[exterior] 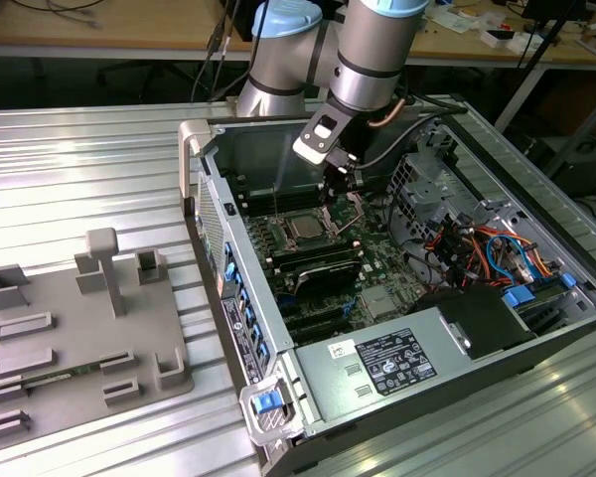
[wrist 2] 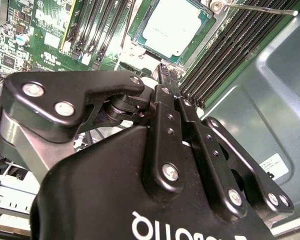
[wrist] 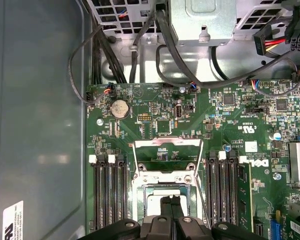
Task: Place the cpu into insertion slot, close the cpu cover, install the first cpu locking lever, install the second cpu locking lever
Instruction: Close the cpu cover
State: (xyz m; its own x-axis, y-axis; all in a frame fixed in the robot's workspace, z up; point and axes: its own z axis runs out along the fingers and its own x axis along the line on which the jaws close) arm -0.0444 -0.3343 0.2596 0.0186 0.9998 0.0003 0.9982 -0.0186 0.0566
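Gripper [wrist: 169, 201] low over the motherboard's CPU socket [wrist: 139, 183]
Fingers pinched together, holding nothing; the cpu [wrist 2: 171, 25] lies flat in the socket, and the cpu cover [wrist: 166, 143] is hinged up, open.

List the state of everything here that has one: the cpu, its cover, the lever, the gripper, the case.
cpu: seated in the socket, top uncovered.
cpu cover: open, swung back on its hinge.
locking lever: unlatched, swung out over the memory slots.
gripper: shut, fingertips together over the cpu.
computer case: lying on its side, panel off.
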